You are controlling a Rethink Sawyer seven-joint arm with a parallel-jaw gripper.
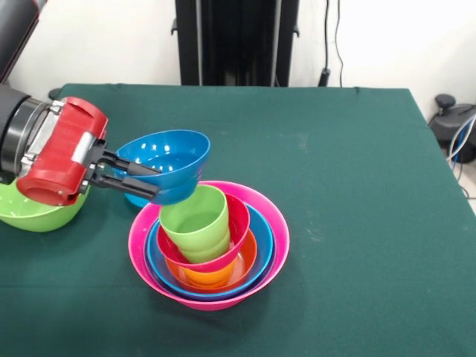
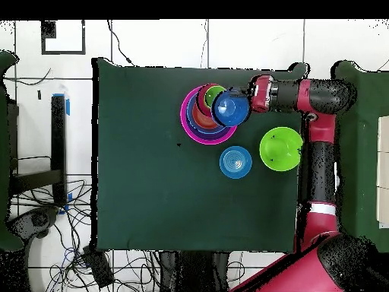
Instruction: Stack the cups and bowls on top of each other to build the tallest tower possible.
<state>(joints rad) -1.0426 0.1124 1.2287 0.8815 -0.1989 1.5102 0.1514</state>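
The tower stands mid-table: a big pink bowl [image 1: 271, 223] [image 2: 188, 122] holds a blue bowl [image 1: 264, 256], an orange bowl [image 1: 216, 275] and a red-pink bowl [image 1: 239, 216]. The lime green cup [image 1: 195, 222] [image 2: 215, 94] stands tilted in the innermost one. My gripper [image 1: 158, 184] [image 2: 245, 103] comes in from the left in the front view. It is shut on the rim of a dark blue bowl [image 1: 169, 158] [image 2: 231, 108] and holds it tilted above the tower's near-robot edge, beside the green cup. The orange cup is partly visible under the red-pink bowl.
A lime green bowl [image 1: 33, 212] [image 2: 281, 148] sits on the table behind my gripper's red body [image 1: 59, 149]. A sky blue bowl [image 2: 235, 161] sits between it and the tower; in the front view only its edge [image 1: 135, 199] shows under the held bowl.
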